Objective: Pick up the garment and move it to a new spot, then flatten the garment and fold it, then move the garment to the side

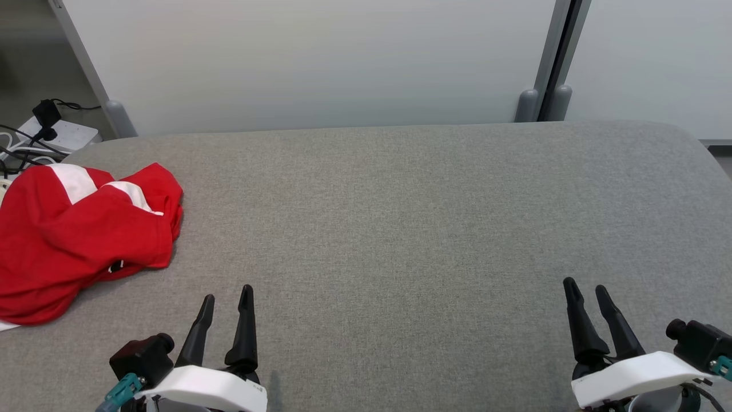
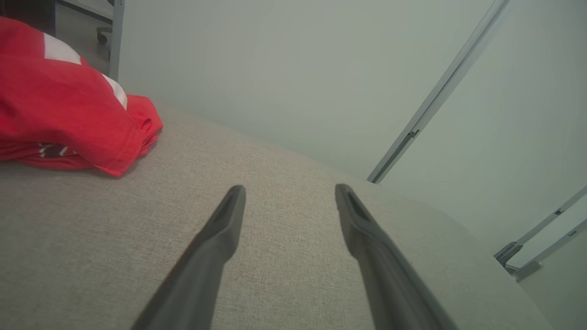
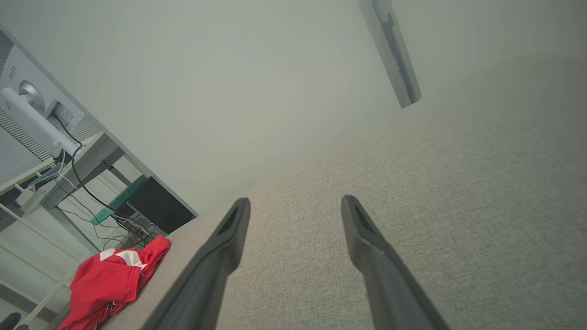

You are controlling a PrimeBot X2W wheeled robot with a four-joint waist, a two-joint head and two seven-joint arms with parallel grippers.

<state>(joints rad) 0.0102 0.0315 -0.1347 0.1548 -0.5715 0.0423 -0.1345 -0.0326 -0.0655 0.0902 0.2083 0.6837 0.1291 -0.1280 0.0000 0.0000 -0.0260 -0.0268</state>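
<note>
red garment (image 1: 80,234) with white panels, crumpled in a loose heap at the left end of the grey fabric-covered surface (image 1: 400,229), running past the head view's left border; a small dark mark shows on its near fold. left gripper (image 1: 227,293) low over the near side of the surface, fingers spread wide, nothing between them; the garment lies ahead and to its left, near but not touching. right gripper (image 1: 584,284) over the near right side, fingers likewise wide apart and empty, well apart from the garment. pale wall panels behind the surface, joined by a grey post (image 1: 549,57). white power strip (image 1: 63,134) with dark cables beyond the far left corner. right wrist view: monitor back (image 3: 27,105) on a desk.
</note>
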